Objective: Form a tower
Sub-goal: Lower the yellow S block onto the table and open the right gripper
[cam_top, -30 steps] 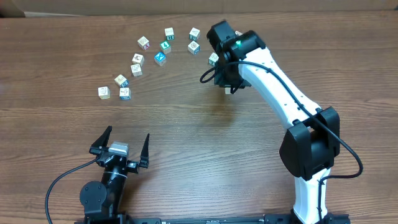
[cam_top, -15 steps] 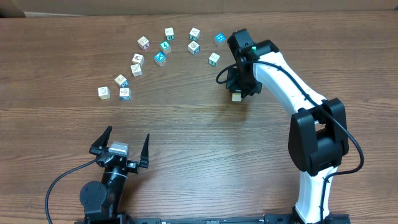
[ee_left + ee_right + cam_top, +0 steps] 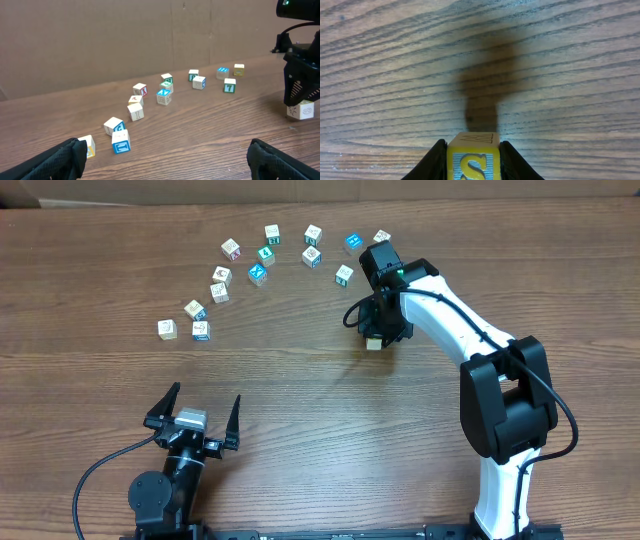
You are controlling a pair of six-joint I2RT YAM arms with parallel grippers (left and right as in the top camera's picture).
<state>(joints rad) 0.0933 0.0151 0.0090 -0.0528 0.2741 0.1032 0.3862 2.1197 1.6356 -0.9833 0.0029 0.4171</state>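
My right claw (image 3: 472, 162) points straight down, pinched narrow on a yellow-S cube (image 3: 373, 341) right of the tabletop's (image 3: 300, 440) middle, at or just above the wood; no tower stands yet. Loose cubes (image 3: 258, 273) arc toward the far edge, nearer this outstretched arm than the wide-open, empty left claw (image 3: 197, 412).

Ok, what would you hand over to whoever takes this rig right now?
Left gripper: open, empty, parked near its base.
Right gripper: shut on the S cube, low over bare table; I cannot tell whether the cube touches it.
Loose cubes: lying singly in an arc at the far side.
Done: one cube in hand. Nothing stacked yet.
Left: probably set this cube down as the base, then stack others on it.
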